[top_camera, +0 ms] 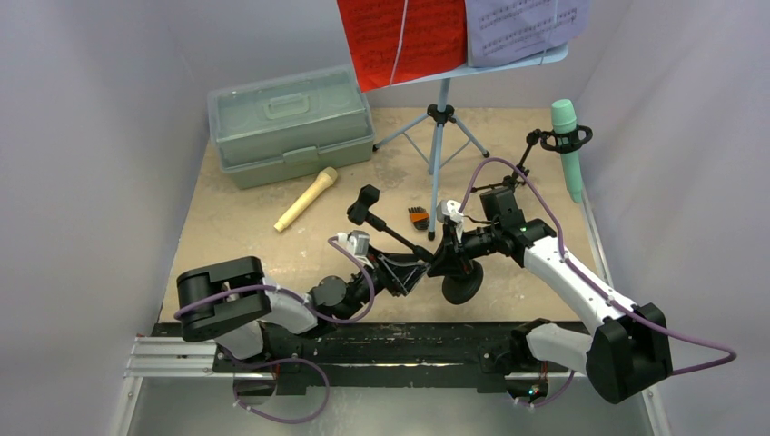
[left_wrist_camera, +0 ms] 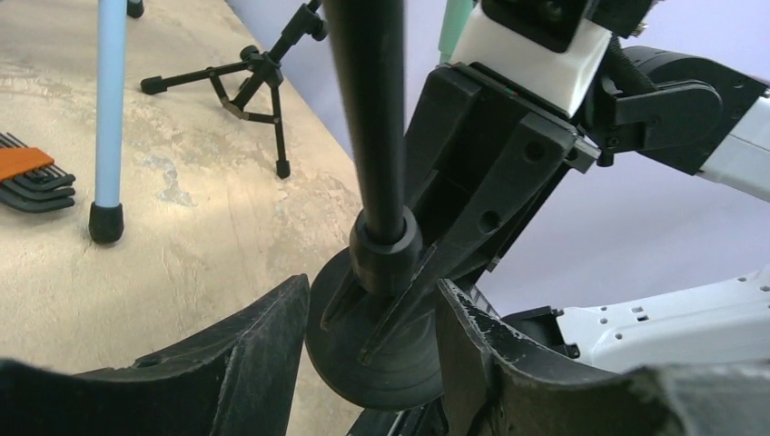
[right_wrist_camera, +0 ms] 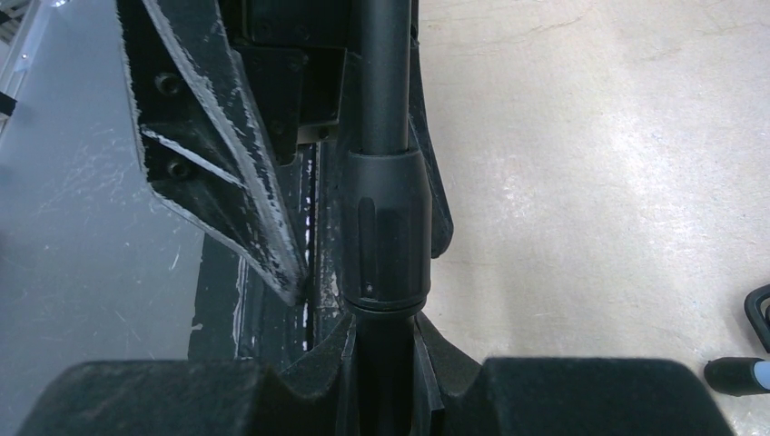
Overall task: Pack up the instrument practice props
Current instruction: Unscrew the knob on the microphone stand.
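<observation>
While the pale green case (top_camera: 291, 123) sits with its lid down at the far left of the table (top_camera: 254, 245), the two arms meet over the round-base mic holder (top_camera: 463, 289), tilted and lifted near the table's near edge. The right gripper (right_wrist_camera: 381, 363) is pinched on the holder's pole just below its collar. The fingers of the left gripper (left_wrist_camera: 372, 309) stand part open near the collar, with the black disc base well beyond them. By the look of things the packing has barely begun, and nothing can be seen inside the case. The tan microphone (top_camera: 307, 198) lies loose on the table just in front of the case. The teal microphone (top_camera: 567, 145) stands in the ring-top tripod holder (left_wrist_camera: 250, 86) at the far right. The light-blue music rack (top_camera: 442, 136) is upright on its legs at the back, with a red sheet (top_camera: 399, 36) and a purple sheet (top_camera: 522, 27) on it. The case would likely need opening before anything goes in. The widest bare room is on the left, between the arms and the case. The right side is tight, since the tripod holder stands close to the table edge and the wall, the rack's legs spread behind, and a set of hex keys (top_camera: 418, 218) lies just beyond the tilted pole.
</observation>
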You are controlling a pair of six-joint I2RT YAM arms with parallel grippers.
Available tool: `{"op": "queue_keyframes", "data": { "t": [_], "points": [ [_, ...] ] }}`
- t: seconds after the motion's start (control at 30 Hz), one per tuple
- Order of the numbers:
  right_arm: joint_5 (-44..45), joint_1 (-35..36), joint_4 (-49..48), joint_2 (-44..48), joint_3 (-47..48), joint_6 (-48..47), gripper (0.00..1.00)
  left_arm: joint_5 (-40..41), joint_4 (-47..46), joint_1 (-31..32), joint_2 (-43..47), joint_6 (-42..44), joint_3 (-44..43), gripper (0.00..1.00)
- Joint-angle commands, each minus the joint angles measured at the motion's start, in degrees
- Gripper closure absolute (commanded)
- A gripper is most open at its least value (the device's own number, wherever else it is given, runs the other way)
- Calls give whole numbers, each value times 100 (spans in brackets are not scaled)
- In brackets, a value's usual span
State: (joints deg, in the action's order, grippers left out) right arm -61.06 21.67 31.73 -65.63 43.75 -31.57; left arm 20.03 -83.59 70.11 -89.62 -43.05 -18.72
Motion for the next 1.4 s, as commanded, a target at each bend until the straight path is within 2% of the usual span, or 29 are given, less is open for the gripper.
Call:
{"op": "queue_keyframes", "data": {
  "t": [0.0, 0.1, 0.17, 0.3, 0.33, 0.4, 0.47, 0.5, 0.6, 0.63, 0.67, 0.73, 0.9, 0.97, 1.07, 1.17, 1.37],
  "points": [
    [-315, -2, -105, 6, 229, -77, 100, 255, -1341, -32, -102, -209, -183, 50],
    [-303, -3, -105, 6, 230, -77, 100, 325, -1406, -32, -138, -257, -206, 54],
    [-295, -5, -105, 6, 222, -77, 100, 371, -1455, -32, -155, -277, -214, 63],
    [-280, 3, -105, 6, 225, -77, 100, 586, -1393, -32, -153, -441, -256, 96],
    [-276, -4, -110, -1, 223, -77, 100, 675, -1267, -32, -115, -600, -276, 100],
    [-252, 1, -113, -3, 222, -77, 100, 936, -731, -20, 50, -936, -398, 100],
    [-228, -3, -114, -3, 223, -77, 100, 1319, 668, 33, 356, -1443, -660, 100],
    [-216, -5, -118, -4, 223, -77, 100, 1608, 1452, 109, 563, -1719, -874, 100],
    [-183, 0, -123, -16, 228, -76, 100, 2795, 4746, 487, 1116, -2863, -1835, 100],
    [-179, 1, -129, -20, 235, -69, 100, 3127, 5670, 614, 1198, -3185, -2164, 100],
    [-172, 1, -131, -27, 236, -68, 100, 3391, 6210, 727, 1251, -3369, -2390, 100],
    [-170, -3, -132, -34, 238, -68, 100, 3652, 6438, 895, 1349, -3523, -2467, 100],
    [-163, -3, -132, -30, 237, -68, 100, 3548, 5924, 935, 1431, -3429, -2241, 100],
    [-166, -3, -134, -29, 237, -68, 100, 3450, 5821, 935, 1421, -3293, -2229, 95],
    [-170, -4, -127, -29, 232, -71, 100, 3284, 5754, 935, 1450, -2958, -2236, 71],
    [-178, -2, -123, -25, 239, -68, 100, 3132, 5746, 935, 1535, -2462, -2233, 50],
    [-184, -2, -114, -19, 244, -68, 100, 2469, 5466, 935, 1810, -1131, -1924, 29]
  ]
}}
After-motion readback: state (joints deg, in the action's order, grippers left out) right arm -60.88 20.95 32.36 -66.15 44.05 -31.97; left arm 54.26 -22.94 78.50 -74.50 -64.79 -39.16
